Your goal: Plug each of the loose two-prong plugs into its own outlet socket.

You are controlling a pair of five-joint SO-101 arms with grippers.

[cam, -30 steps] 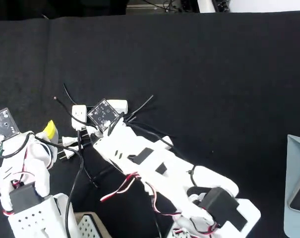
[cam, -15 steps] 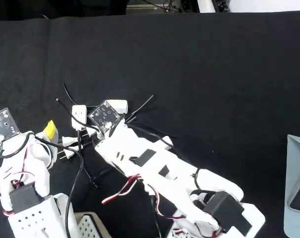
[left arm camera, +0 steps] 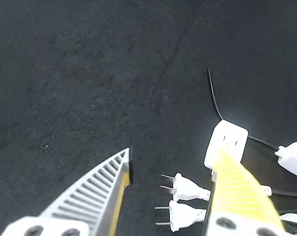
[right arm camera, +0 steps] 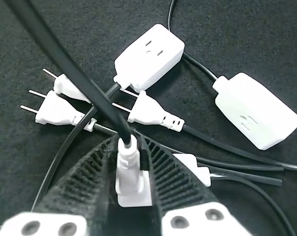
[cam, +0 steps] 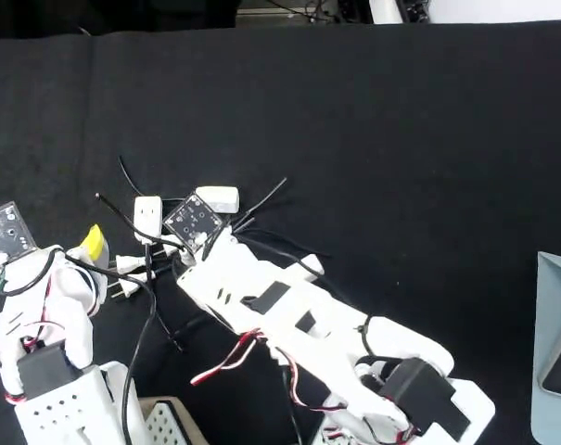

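- Currently, a held plug (right arm camera: pixel 131 177) is gripped firmly between the jaws of the right end effector (right arm camera: pixel 128 143). Its black cord (right arm camera: pixel 65 59) leaves at the fingertip end and runs away across the cluster. The prongs are hidden.
- The nearer outlet (right arm camera: pixel 148 58) lies straight ahead of that end effector, a little beyond its tips, with its slotted face turned upward. A second outlet (right arm camera: pixel 256 110) is set off to one side, near the first.
- The held plug's long axis is lined up with the jaws and aimed roughly at the nearer outlet. Because the cord exits at the front, the prongs are judged to face back toward the palm, so a turn or regrasp is probably needed before insertion.
- A third plug (right arm camera: pixel 150 114) is found between the right end effector and the nearer outlet, its prongs close to the outlet's edge. It and the crossing cords are judged to be the main obstruction.
- The left end effector (left arm camera: pixel 175 152) is spread wide and nothing is held in it.
- A first loose plug (left arm camera: pixel 187 187) and a second loose plug (left arm camera: pixel 185 216) lie side by side between its fingers on the black surface (cam: pixel 401 139). This arm is the nearer one to that pair.
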